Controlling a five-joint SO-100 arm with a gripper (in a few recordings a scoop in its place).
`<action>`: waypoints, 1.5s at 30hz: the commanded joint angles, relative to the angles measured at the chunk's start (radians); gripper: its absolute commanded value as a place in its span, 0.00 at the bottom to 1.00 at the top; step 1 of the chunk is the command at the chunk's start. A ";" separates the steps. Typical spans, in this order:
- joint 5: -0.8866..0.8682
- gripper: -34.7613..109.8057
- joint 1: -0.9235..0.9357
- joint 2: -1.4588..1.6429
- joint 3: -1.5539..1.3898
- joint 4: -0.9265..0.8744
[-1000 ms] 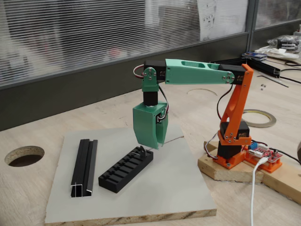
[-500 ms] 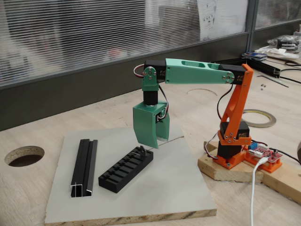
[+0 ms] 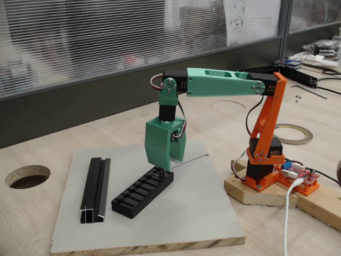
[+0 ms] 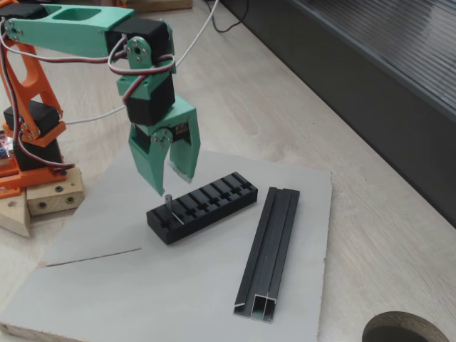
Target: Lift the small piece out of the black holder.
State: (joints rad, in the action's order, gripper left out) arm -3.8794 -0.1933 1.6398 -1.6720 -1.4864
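Overhead, the green gripper (image 4: 171,187) hangs just above the end of the holder (image 4: 203,206) nearest the arm's base, fingers pointing down and spread apart with nothing between them. The piece (image 4: 169,204) stands upright in a slot at that same end of the holder, its top edge poking above the comb, just below and between the fingertips; whether either finger touches it cannot be told. In the other fixed view the gripper (image 3: 162,162) hangs above that end, and the piece (image 3: 158,171) shows as a thin sliver at the holder (image 3: 143,192). The holder lies on a grey board (image 4: 178,299), beside a longer grooved rail (image 4: 269,249) that sits apart from it. By the look of things, the approach is nearly complete: the piece is not yet gripped. Closing on it and lifting it clear remain.
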 commanded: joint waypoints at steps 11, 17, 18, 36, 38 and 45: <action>-0.002 0.48 -0.014 0.008 -0.066 0.011; 0.000 0.48 -0.012 -0.006 -0.066 0.014; 0.000 0.48 -0.012 -0.025 -0.066 0.014; 0.002 0.48 -0.014 -0.064 -0.064 0.037; 0.002 0.48 -0.012 -0.064 -0.066 0.080; 0.000 0.48 -0.015 -0.063 -0.080 0.117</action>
State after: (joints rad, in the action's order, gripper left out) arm -3.8794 -0.1948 1.5662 -1.7441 -1.3668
